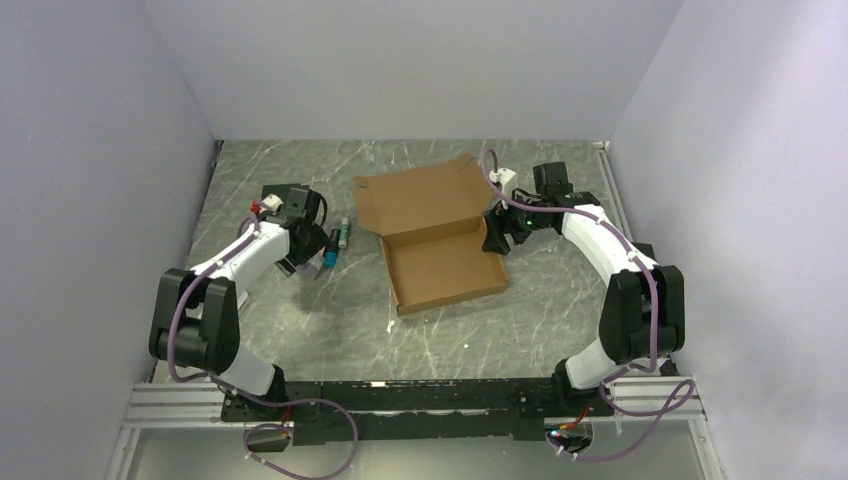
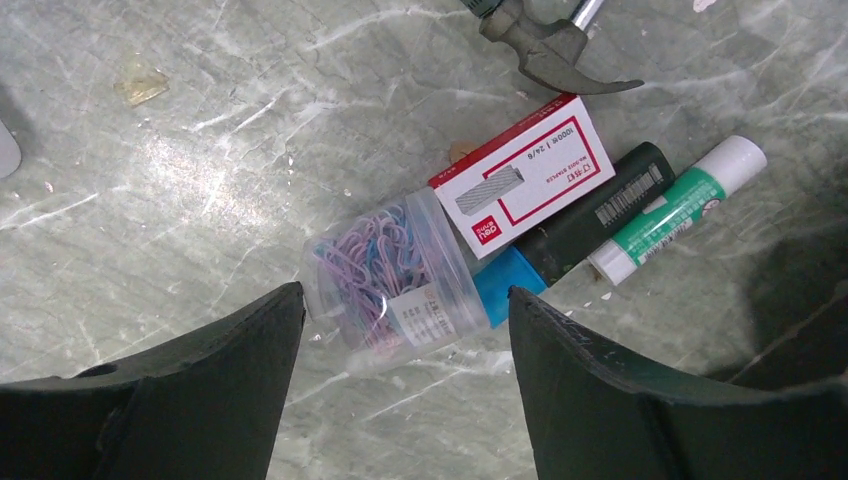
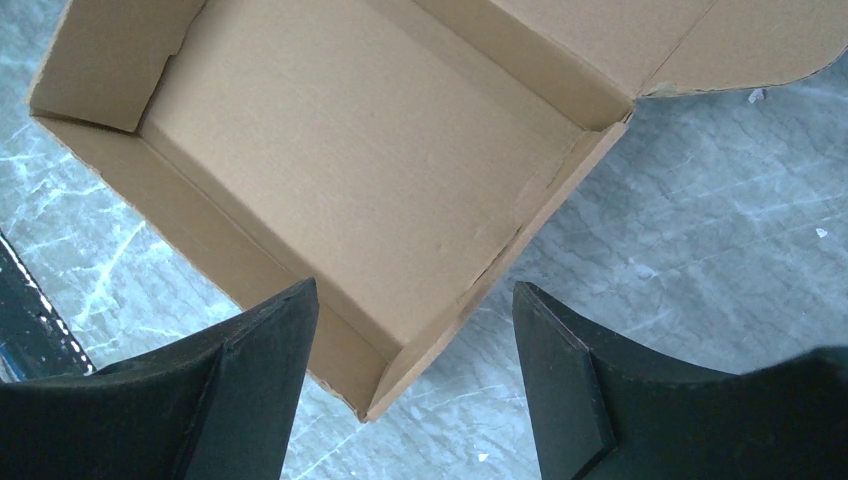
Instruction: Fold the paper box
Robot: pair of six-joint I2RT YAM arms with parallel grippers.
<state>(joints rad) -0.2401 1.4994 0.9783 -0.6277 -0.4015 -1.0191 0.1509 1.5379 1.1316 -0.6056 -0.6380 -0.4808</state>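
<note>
Left claw (image 2: 405,295) agape | wrist view alone: paperclip jar (image 2: 395,280), staple box (image 2: 525,170)

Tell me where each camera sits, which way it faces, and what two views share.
Top external: above, behind the bases, looking down on the table; left arm and right arm show.
Left wrist: looking down at clip jar, staple box, glue stick; open left gripper shows.
Right wrist: looking down into the box; open right gripper shows.
Shared: top and right wrist both show the box.

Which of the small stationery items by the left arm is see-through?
The clear plastic tub of pastel paper clips; the others are opaque.
</note>
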